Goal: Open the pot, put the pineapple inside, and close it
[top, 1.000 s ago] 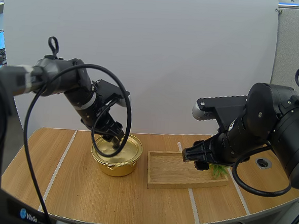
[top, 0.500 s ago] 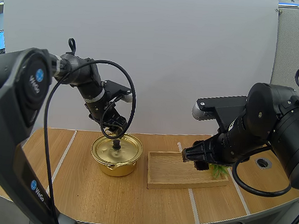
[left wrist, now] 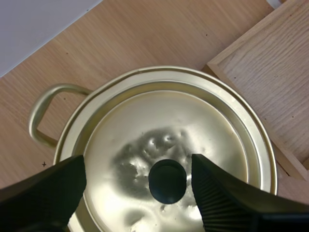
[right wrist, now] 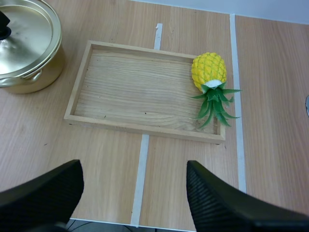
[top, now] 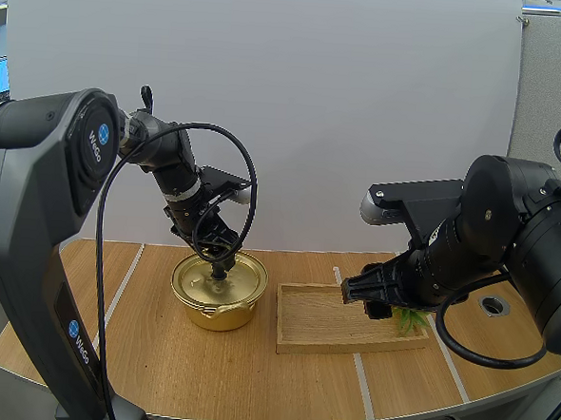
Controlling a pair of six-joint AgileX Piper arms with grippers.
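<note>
A gold pot (top: pixel 220 300) stands left of centre with its lid (left wrist: pixel 164 140) on. My left gripper (top: pixel 221 261) hovers just over the lid, open, its fingers (left wrist: pixel 53 186) standing either side of the black knob (left wrist: pixel 167 180) without touching it. A small yellow pineapple (right wrist: pixel 208 71) with green leaves lies at the right end of the wooden tray (right wrist: pixel 135 92), the leaves hanging over the rim. My right gripper (right wrist: pixel 133 176) is open and holds nothing, well above the table in front of the tray; in the high view the right gripper (top: pixel 378 302) hides most of the pineapple, whose leaves (top: pixel 410 320) peek out.
The tray (top: pixel 326 322) sits close to the right of the pot. White tape lines (right wrist: pixel 145 159) cross the wooden table (top: pixel 139 344). A round hole (top: pixel 493 305) is set in the table at the far right. One pot handle (left wrist: pixel 41 111) points away from the tray.
My left gripper swung up and back off the pot, then came down over the lid knob. The right arm, the pineapple and the tray have not moved.
</note>
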